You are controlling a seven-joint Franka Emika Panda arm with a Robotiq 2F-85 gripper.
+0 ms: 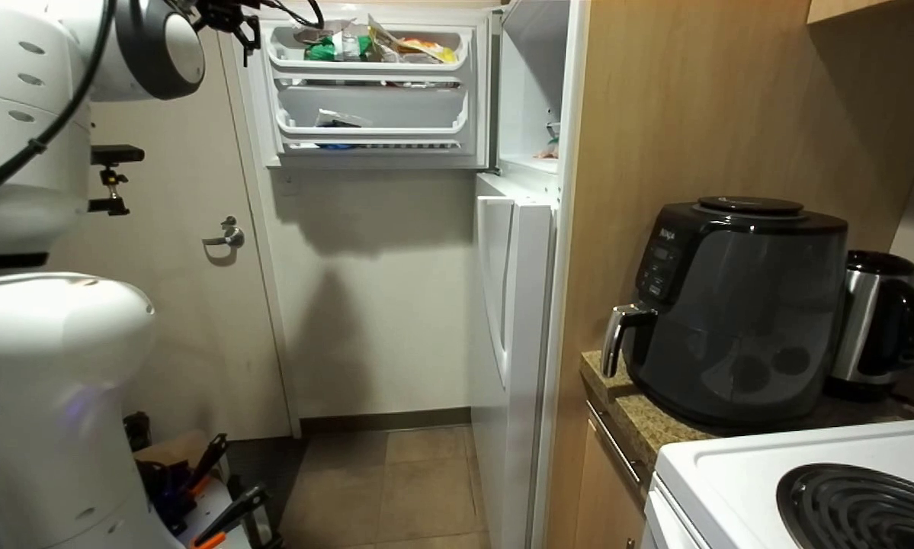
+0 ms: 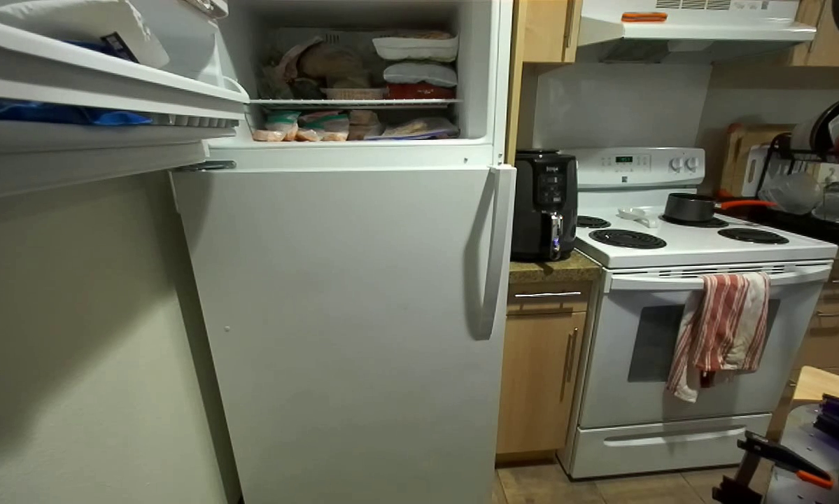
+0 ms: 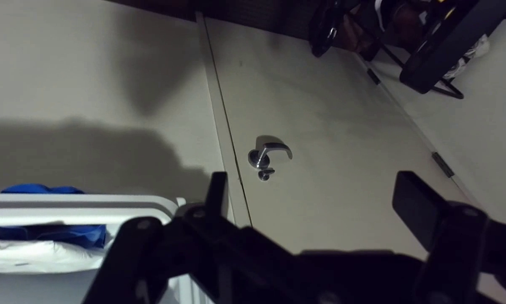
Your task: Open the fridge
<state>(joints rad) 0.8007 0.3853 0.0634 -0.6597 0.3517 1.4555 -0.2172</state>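
The white fridge shows in both exterior views. Its upper door (image 1: 369, 107) (image 2: 111, 140) is swung wide open, with its shelved inner side bared. Bags of food lie in the door shelves. The freezer compartment (image 2: 475, 77) holds bags and boxes of food. The larger lower door (image 1: 529, 343) (image 2: 342, 280) is shut, with its handle (image 1: 495, 282) (image 2: 497, 252) on its edge. My gripper (image 1: 247, 42) is by the outer top edge of the upper door; contact cannot be told. In the wrist view my gripper (image 3: 313, 179) is spread open with nothing between its fingers.
A room door with a lever handle (image 1: 232, 235) (image 3: 265, 156) stands behind the arm. A black air fryer (image 1: 739, 313) (image 2: 545, 203) and a kettle (image 1: 876, 320) are on the counter beside the fridge. A white stove (image 2: 706, 336) with a pot (image 2: 691, 206) stands farther along.
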